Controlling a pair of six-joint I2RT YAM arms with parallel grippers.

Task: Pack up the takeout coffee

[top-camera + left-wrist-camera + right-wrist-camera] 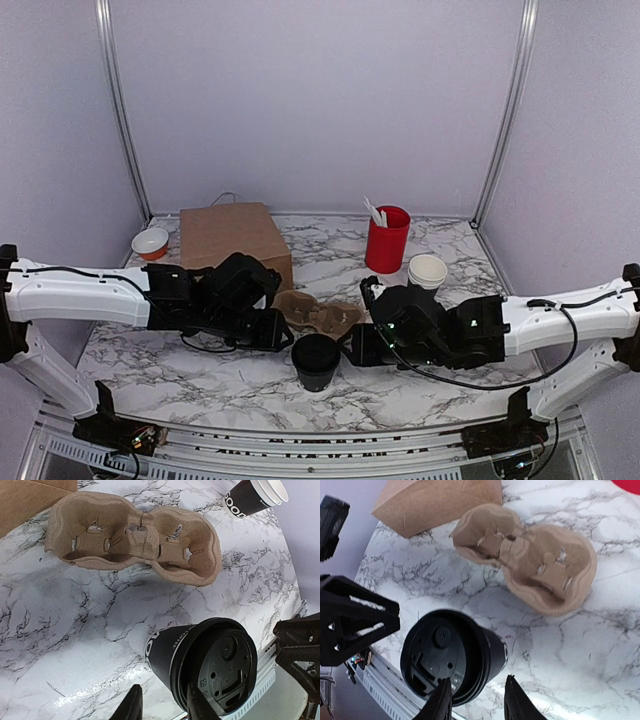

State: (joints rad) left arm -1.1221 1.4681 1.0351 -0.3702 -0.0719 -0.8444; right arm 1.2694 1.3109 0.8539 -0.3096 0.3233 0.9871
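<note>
Round-lidded black paper cup (316,360) on marble table (180,378)

Black on black at the left pincer (164,699): the takeout coffee (165,652) shows a black wall with white lettering, and its lid (225,665) is glossy black. The pincer's fingers (132,707) are black too, and so is the right pincer (476,692) opposite.

Just beyond both, the cup carrier (135,540) is plain brown pulp.

The surface (60,620) is a white marble pattern with grey and black veins.

Past the left pincer sit a kraft-brown paper bag (232,235) and a small bowl (150,242), orange outside and white inside.

Past the right pincer stand a red cup (387,242) holding white utensils (375,212), and a stack of cups (427,272), black with white rims.

The arms (70,295) are white and the walls (320,100) pale lilac.
</note>
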